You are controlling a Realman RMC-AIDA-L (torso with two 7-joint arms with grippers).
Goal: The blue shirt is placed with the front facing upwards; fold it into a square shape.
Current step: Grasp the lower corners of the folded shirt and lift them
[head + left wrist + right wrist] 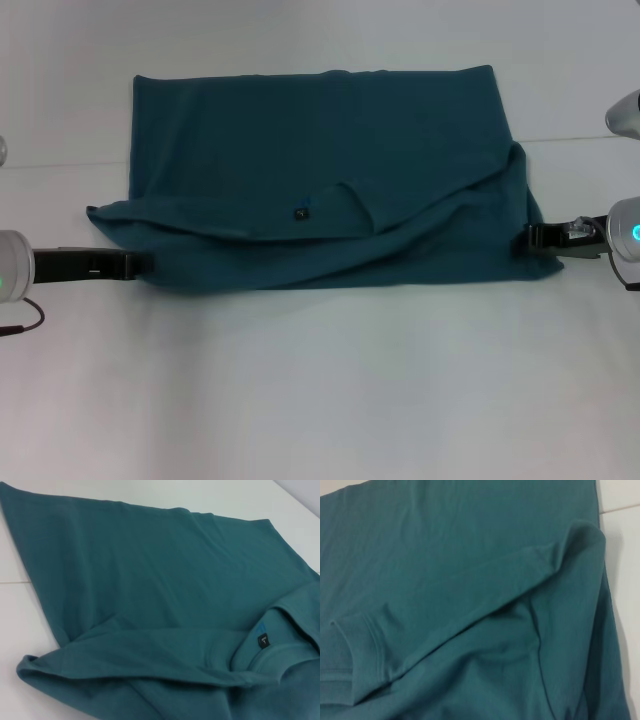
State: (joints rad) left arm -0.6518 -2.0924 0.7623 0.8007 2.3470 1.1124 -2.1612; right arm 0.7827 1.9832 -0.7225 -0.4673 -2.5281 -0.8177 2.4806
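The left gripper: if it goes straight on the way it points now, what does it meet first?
The left gripper points right along the table, at the near left edge of the shirt. It would probably meet that bunched folded edge at once; it looks to be touching it already, though depth is unclear.

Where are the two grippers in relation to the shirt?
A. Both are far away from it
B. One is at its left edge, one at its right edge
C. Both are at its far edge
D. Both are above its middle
B: in the head view the left gripper meets the near left edge of the shirt, and the right gripper meets its right edge.
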